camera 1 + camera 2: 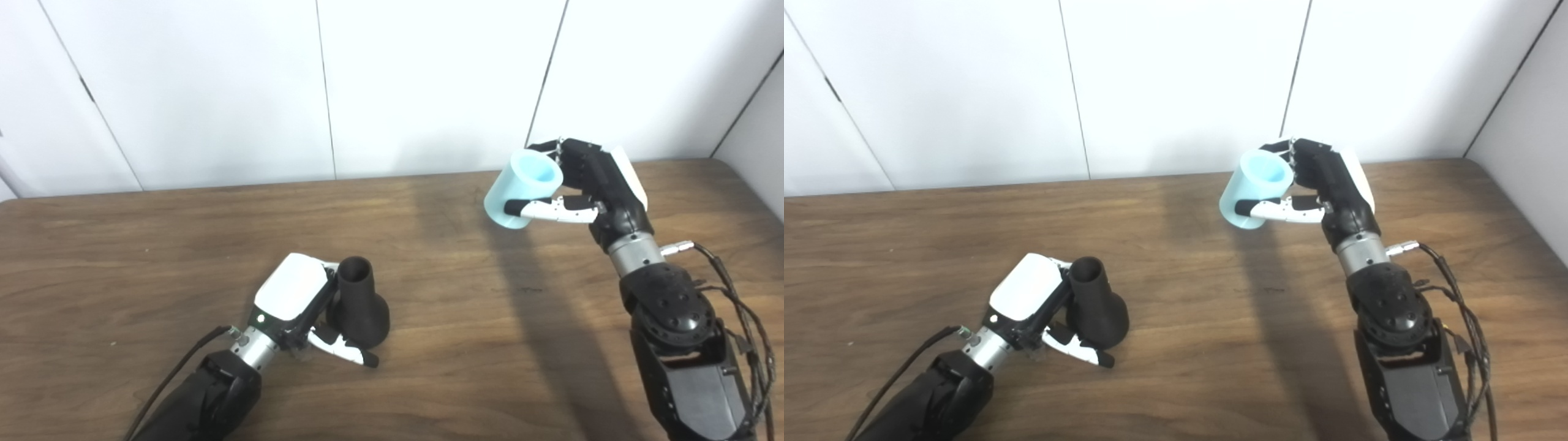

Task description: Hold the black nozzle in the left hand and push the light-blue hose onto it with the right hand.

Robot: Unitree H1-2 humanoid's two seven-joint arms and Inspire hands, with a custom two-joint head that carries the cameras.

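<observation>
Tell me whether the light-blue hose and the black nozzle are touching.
Apart. The left eye view shows bare table between the light-blue hose, held up in the right robot hand, and the black nozzle.

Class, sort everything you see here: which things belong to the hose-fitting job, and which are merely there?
Belongs to the job:
black flared plastic nozzle
light-blue cylindrical hose piece
left hand
right hand

Merely there:
brown wooden table
white panelled wall

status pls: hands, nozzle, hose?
Left hand shut on nozzle, upright on table. Right hand shut on hose, raised, well apart. Bare table between them.
</observation>
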